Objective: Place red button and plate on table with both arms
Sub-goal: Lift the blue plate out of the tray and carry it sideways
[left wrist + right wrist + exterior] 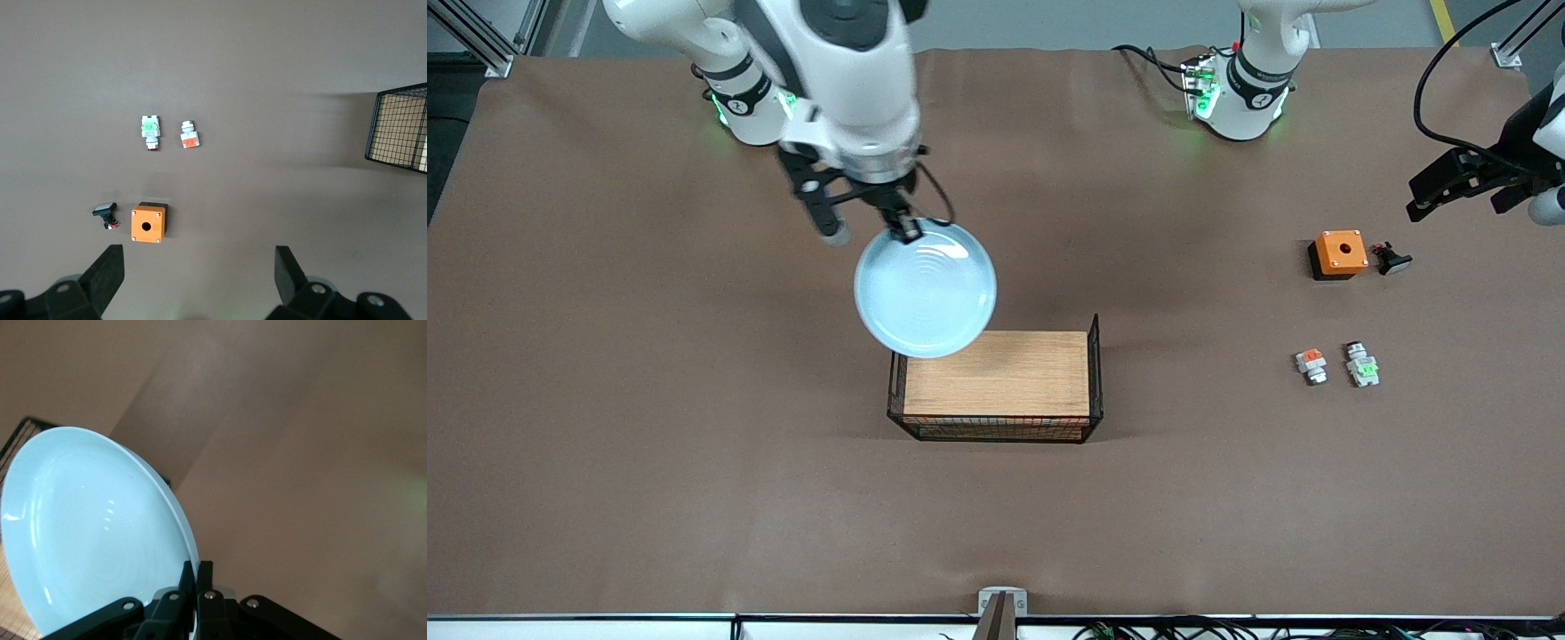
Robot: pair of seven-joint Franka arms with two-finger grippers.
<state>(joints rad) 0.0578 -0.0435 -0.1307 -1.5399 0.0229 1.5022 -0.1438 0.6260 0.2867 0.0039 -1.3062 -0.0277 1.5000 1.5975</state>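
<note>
1. Front view: the right gripper (904, 224) pinches the rim of the round pale-blue plate (925, 289), holding it in the air over the brown table (649, 400) and one corner of the wooden board in a black wire-mesh frame (996, 387). Four small parts lie toward the left arm's end: the red button with a green block (1361, 364), one similar part with an orange block (1311, 365) just beside it, one orange box with a hole (1338, 253) and one black-capped piece (1392, 260). The left gripper (1458, 187) hangs over the table near that box.
2. Left wrist view: its black fingers (107, 275) stand wide apart with nothing between them, above all four parts; the mesh frame (400, 127) sits well apart.
3. Right wrist view: closed fingers (205, 577) clamp the plate's (93, 533) rim; the plate tilts and hides most of the board.
</note>
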